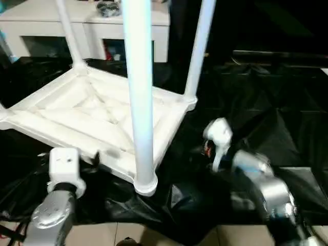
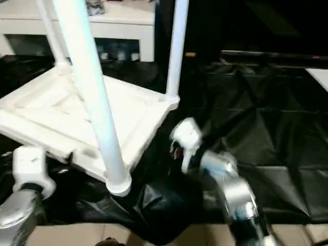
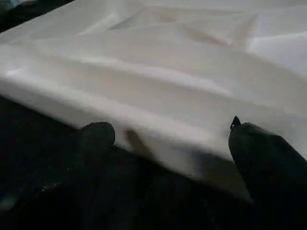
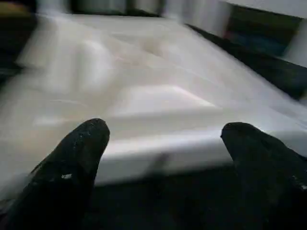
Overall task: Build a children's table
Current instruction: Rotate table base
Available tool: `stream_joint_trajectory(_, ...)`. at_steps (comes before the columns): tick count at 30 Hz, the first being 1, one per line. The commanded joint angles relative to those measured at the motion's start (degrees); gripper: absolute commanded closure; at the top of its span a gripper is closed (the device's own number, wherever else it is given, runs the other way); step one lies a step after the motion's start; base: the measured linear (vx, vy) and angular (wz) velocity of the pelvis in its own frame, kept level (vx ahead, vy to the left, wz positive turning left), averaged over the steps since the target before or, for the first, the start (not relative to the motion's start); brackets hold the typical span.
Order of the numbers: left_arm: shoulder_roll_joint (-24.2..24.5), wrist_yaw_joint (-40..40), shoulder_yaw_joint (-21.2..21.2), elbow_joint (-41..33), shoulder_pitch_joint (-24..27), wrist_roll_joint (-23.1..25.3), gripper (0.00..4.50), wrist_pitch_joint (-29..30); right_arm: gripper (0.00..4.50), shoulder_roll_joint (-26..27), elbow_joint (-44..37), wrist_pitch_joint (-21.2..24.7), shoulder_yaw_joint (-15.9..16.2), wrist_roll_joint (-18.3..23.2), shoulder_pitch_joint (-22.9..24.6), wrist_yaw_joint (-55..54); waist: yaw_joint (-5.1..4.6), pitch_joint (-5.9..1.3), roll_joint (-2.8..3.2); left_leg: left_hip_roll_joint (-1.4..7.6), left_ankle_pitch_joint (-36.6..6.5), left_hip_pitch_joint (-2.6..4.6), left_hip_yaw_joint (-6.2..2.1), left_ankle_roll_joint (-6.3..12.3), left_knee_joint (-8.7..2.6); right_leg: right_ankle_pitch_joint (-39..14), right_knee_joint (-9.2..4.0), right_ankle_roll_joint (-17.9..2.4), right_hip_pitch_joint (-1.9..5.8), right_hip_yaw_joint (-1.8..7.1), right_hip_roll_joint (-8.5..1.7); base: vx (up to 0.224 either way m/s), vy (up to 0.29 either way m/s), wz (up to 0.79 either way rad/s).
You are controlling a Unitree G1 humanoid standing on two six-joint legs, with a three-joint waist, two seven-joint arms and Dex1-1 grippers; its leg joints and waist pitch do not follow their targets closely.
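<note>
Black plastic sheet (image 1: 266, 118) over floor, upside-down tabletop (image 1: 92, 115) on it, legs up

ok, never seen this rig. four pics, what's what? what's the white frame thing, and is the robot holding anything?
It is a two-armed humanoid robot. The two wide pictures come from a stereo camera on its head, looking down over its silver forearms. The other two come from cameras on its wrists, each looking along that gripper's two black fingers.

The white frame is a children's table, upside down: the tabletop lies with its ribbed underside up on black sheeting, with legs standing up from its corner sockets. A white cabinet stands behind.

Nothing is held. The left gripper and right gripper are both open, each facing an edge of the tabletop.
</note>
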Motion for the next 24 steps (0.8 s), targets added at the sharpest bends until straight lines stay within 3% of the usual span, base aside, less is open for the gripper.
stream_joint_trajectory(1, 0.12, -0.14, 0.48, -1.40, 0.12, -0.38, 0.07, 0.88, 0.17, -0.06, 0.83, -0.30, -1.13, -0.61, -0.59, -1.23, 0.00, -2.30, 0.30, 3.65, -17.08, 1.88, -1.43, -2.17, -5.80, -7.62, -5.55, -9.21, -0.01, 2.64, -4.75, 0.000, 0.000, 0.00)
stream_joint_trajectory(5, 0.82, -2.83, 0.20, -1.77, 0.85, -2.22, 0.07, 3.32, 0.17, 0.58, 7.80, -2.74, -2.39, -3.43, -5.01, -7.75, 0.02, -2.47, 0.14, 3.52, -14.93, 1.68, -1.31, -2.32, -5.77, -4.51, -5.11, -9.58, -0.03, 2.48, -4.65, 0.000, 0.000, 0.00)
stream_joint_trajectory(11, 1.52, -4.98, -0.68, -2.51, -0.10, -4.05, 0.07, 6.98, 0.17, 2.33, 7.85, -3.96, -2.45, -0.22, -6.82, -3.01, 0.28, -2.63, 0.15, 3.65, -12.84, 1.64, -1.03, -0.93, -5.55, 0.67, -4.73, -9.41, 0.21, 2.56, -4.50, 0.000, 0.000, 0.00)
stream_joint_trajectory(14, 2.98, -5.98, -2.28, -0.80, -1.69, -3.27, 0.07, 11.10, 0.17, 3.60, -0.21, -2.49, 2.14, 3.92, -4.42, 6.96, 0.39, -2.54, 0.22, 3.71, -13.35, 1.56, -1.08, -0.15, -5.66, 0.59, -4.80, -8.88, 0.27, 2.58, -4.43, 0.000, 0.000, 0.00)
stream_joint_trajectory(15, 3.09, -5.76, -2.19, -0.24, -2.22, -3.12, 0.07, 11.87, 0.17, 3.48, -1.88, -2.49, 3.92, 4.75, -3.98, 8.97, 0.46, -2.50, 0.86, 3.85, -14.85, 1.80, -1.21, -0.42, -5.81, -0.75, -5.04, -8.34, 0.01, 2.56, -4.41, 0.000, 0.000, 0.00)
stream_joint_trajectory(16, 3.09, -5.76, -2.18, -0.23, -2.23, -3.13, 0.07, 11.89, 0.17, 3.48, -1.90, -2.49, 3.96, 4.76, -3.98, 9.00, 0.36, -2.38, 0.60, 3.87, -16.09, 1.76, -1.28, -0.73, -5.99, -2.44, -5.12, -8.39, 0.10, 2.60, -4.53, 0.000, 0.000, 0.00)
stream_joint_trajectory(17, 3.10, -5.81, -1.96, 0.13, -2.73, -3.38, 0.07, 12.26, 0.17, 3.45, -3.04, -2.53, 5.46, 5.32, -3.88, 10.22, 0.55, -2.40, 1.42, 3.88, -16.63, 1.85, -1.39, -1.25, -6.00, -3.38, -5.12, -8.53, -0.09, 2.63, -4.64, 0.000, 0.000, 0.00)
stream_joint_trajectory(18, 3.58, -6.52, -2.09, 1.40, -3.89, -3.60, 0.07, 12.90, 0.17, 3.73, -4.83, -2.19, 7.55, 6.32, -3.95, 12.52, 0.37, -2.23, 1.12, 3.83, -18.61, 1.93, -1.26, -2.02, -6.10, -5.93, -5.52, -8.49, -0.22, 2.70, -4.56, 0.000, 0.000, 0.00)
stream_joint_trajectory(19, 3.60, -6.55, -2.10, 1.44, -3.93, -3.61, 0.07, 12.92, 0.17, 3.74, -4.88, -2.17, 7.61, 6.35, -3.96, 12.59, 0.48, -2.24, 1.13, 3.87, -19.39, 2.06, -1.34, -2.51, -6.21, -7.74, -5.58, -8.37, -0.33, 2.82, -4.65, 0.000, 0.000, 0.00)
stream_joint_trajectory(23, 4.65, -6.91, -1.87, 2.11, -5.08, -3.33, 0.07, 13.07, 0.17, 3.82, -5.66, -2.29, 9.00, 5.92, -4.20, 15.28, 0.55, -2.30, 1.34, 3.86, -19.16, 1.93, -1.43, -2.91, -6.27, -8.08, -5.60, -8.21, -0.36, 2.87, -4.72, 0.000, 0.000, 0.00)
stream_joint_trajectory(24, 4.13, -5.36, 0.24, 1.23, -5.21, -3.53, 0.07, 12.69, 0.17, 4.23, -4.80, -2.70, 8.55, 4.94, -4.68, 14.94, 0.41, -2.33, 1.03, 3.83, -18.70, 1.81, -1.32, -2.81, -6.25, -7.14, -5.52, -8.54, -0.30, 2.85, -4.65, 0.000, 0.000, 0.00)
